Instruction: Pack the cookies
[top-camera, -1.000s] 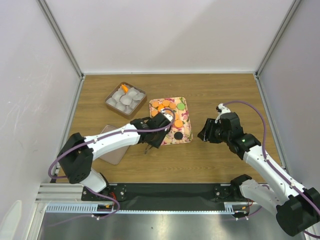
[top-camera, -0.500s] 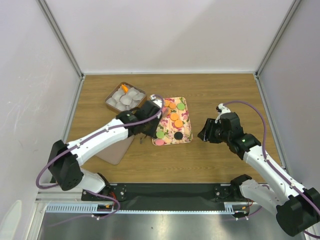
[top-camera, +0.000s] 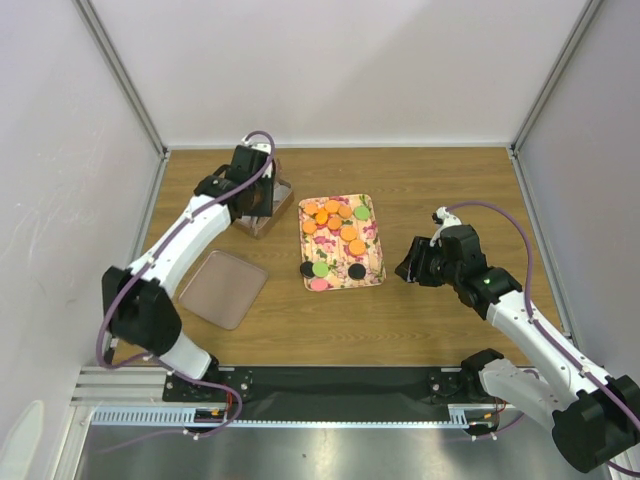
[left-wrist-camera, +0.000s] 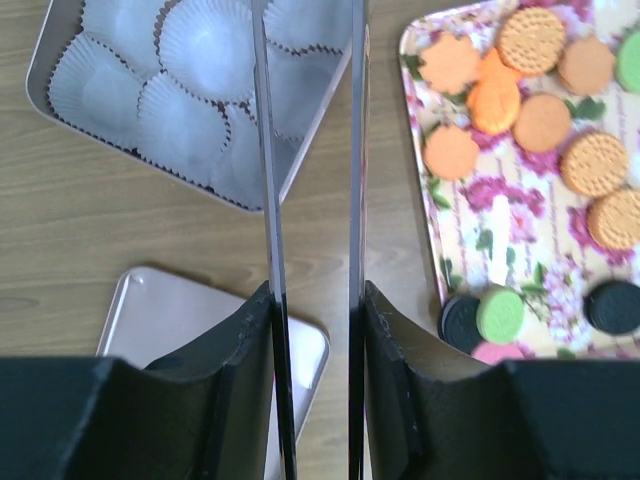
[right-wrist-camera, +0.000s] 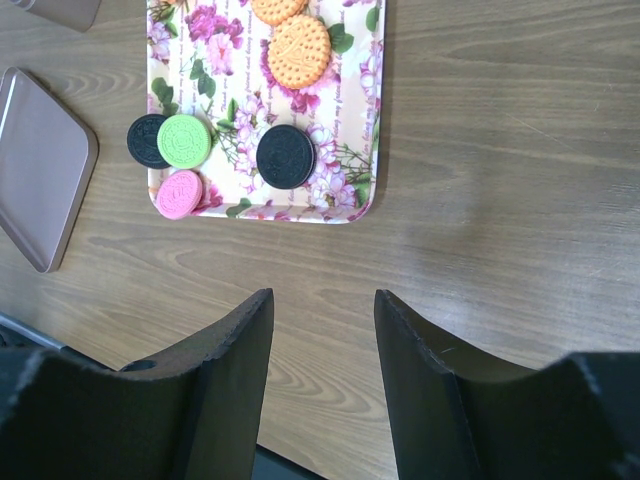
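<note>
Looking down from the overhead cam, the cookies (top-camera: 335, 222) are nearly all sitting on the floral tray (top-camera: 375, 250) in the middle of the bench (top-camera: 440, 190). Orange ones are bunched at the far end, and a pink, a green and two black ones are at the near end.

The left gripper (left-wrist-camera: 315, 300) is out over the metal tin (left-wrist-camera: 312, 125) at the far left. Its fingers (left-wrist-camera: 385, 330) are squeezed onto a pair of thin metal tongs (left-wrist-camera: 268, 180). The blades run forward over the tin's edge and the white paper cups (left-wrist-camera: 180, 120) inside. The tips run out of the wrist view, so it's not possible to tell whether anything is pinched in them.

The tin's lid (top-camera: 222, 288) lies flat on the bench nearer the arm bases, left of the tray.

The right gripper (right-wrist-camera: 322, 300) hangs over bare wood just right of the tray's near corner, with its fingers apart and nothing between them.
</note>
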